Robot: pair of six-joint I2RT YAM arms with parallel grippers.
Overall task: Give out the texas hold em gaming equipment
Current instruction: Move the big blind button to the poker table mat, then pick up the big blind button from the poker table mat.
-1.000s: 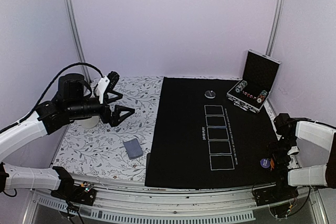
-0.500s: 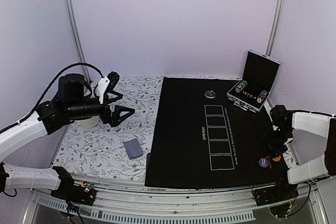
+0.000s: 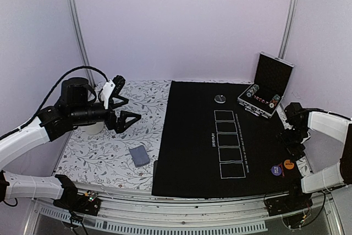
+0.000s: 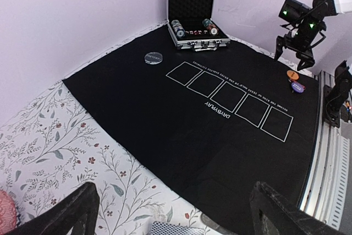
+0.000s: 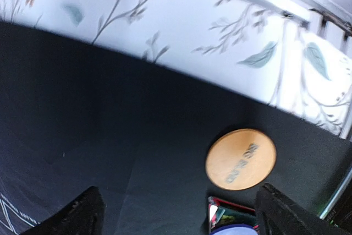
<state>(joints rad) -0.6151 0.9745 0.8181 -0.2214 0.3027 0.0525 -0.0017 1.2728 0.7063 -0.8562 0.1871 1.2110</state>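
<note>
The orange button disc (image 5: 241, 159) (image 3: 288, 164) lies flat on the black mat (image 3: 192, 147) near its front right corner. Beside it sits the purple disc (image 3: 276, 170) (image 5: 234, 229), partly covering a red-edged marker (image 5: 234, 206). My right gripper (image 3: 291, 142) (image 5: 181, 205) hovers open just above them, holding nothing. The silver disc (image 3: 220, 98) (image 4: 153, 58) rests at the mat's far edge. Striped chips (image 3: 253, 92) sit in the open case (image 3: 272, 75). A grey-blue card deck (image 3: 139, 156) (image 4: 173, 228) lies on the floral cloth. My left gripper (image 3: 124, 113) (image 4: 175, 191) hangs wide open above the deck, empty.
Five white card outlines (image 3: 228, 142) run down the mat's middle. A white cup (image 3: 93, 127) stands under the left arm. A pink round object (image 4: 3, 213) shows at the left wrist view's corner. The metal rail (image 3: 192, 210) runs along the near edge.
My right gripper opened, left the orange disc on the mat beside the purple disc, and drew back away from them. The left arm has not moved.
</note>
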